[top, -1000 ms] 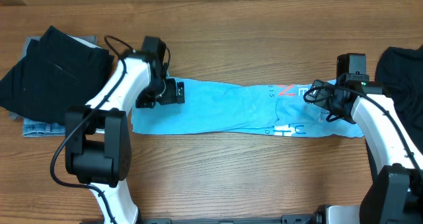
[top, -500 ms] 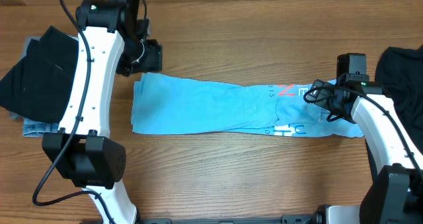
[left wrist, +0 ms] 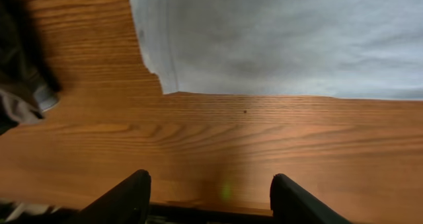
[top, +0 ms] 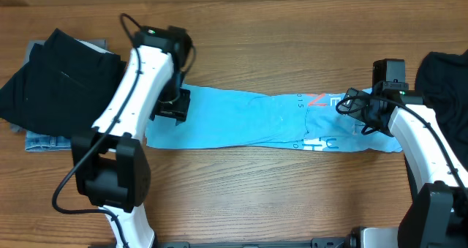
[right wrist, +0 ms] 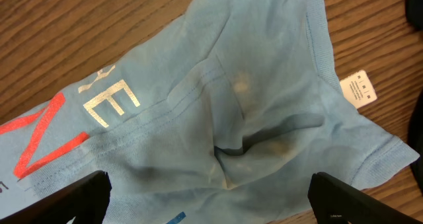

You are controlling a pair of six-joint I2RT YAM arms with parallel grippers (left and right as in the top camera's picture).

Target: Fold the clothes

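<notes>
Nearest in the left wrist view, the left gripper (left wrist: pixel 210 184) has its jaws partly apart with only bare wood of the table (left wrist: pixel 198 131) between them. It holds nothing, and the edge of the light blue T-shirt (left wrist: pixel 277 39) lies just beyond. Seen from above, the shirt lies as a long narrow band across the middle of the table. So the lengthwise folds seem done, and I judge the step in hand is to fold the band across, end over end. The next move calls for lowering onto this left edge and pinching all the layers together. The left arm (top: pixel 139 72) reaches forward from the near side, with its wrist bent down above the shirt's left end. The right gripper (right wrist: pixel 208 181) hangs wide open over the collar end and grips nothing. Farther back, a dark pile of clothes (top: pixel 58 80) rests at the left and another dark garment (top: pixel 446 69) at the right.
</notes>
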